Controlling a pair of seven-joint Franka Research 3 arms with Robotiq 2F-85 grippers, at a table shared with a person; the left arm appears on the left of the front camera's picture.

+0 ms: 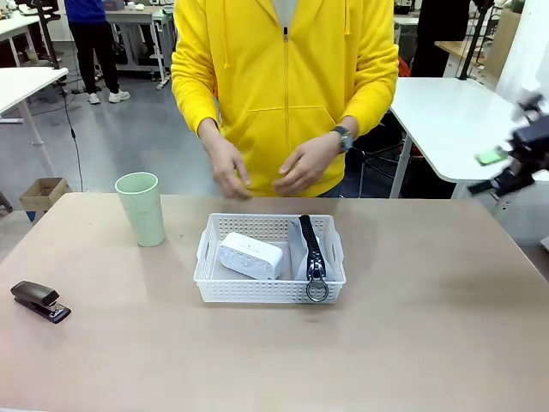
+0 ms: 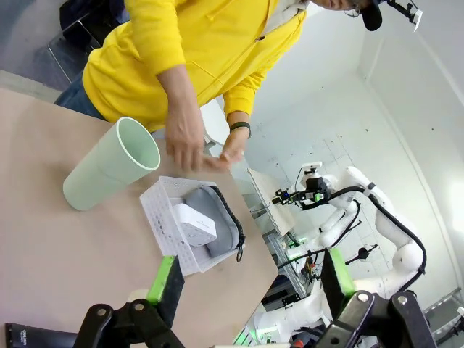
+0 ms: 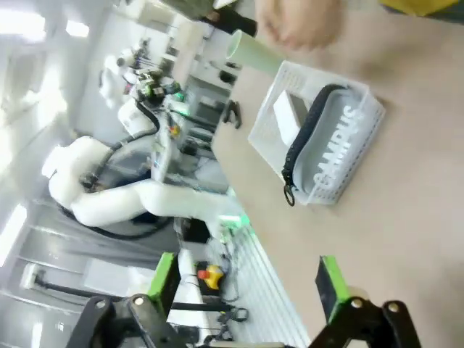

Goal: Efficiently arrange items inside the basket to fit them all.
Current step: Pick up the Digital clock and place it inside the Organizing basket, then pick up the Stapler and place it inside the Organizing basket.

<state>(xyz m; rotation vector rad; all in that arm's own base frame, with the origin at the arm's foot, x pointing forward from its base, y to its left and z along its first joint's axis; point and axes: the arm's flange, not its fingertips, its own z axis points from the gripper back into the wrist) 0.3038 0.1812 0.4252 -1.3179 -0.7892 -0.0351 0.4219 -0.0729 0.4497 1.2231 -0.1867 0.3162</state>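
Observation:
The white lattice basket point(image 1: 268, 291) stands mid-table. Inside it, a white rounded box point(image 1: 250, 255) lies on the left and a grey pouch point(image 1: 310, 249) stands on edge on the right, its ring pull over the front rim. A pale green cup point(image 1: 141, 209) stands upright to the basket's left, and a black stapler point(image 1: 39, 301) lies near the front left. My right gripper point(image 1: 487, 172) hangs open, high at the far right. In the left wrist view my left gripper point(image 2: 250, 286) is open, well short of the cup point(image 2: 109, 174) and basket point(image 2: 161, 217). The right wrist view shows its open gripper point(image 3: 246, 283) far from the basket point(image 3: 268, 130).
A person in a yellow hoodie point(image 1: 283, 86) stands at the far side, both hands point(image 1: 266, 172) held just beyond the basket's far rim. A white side table point(image 1: 446, 120) shows behind my right gripper. Bare tabletop point(image 1: 429, 326) spreads right of and in front of the basket.

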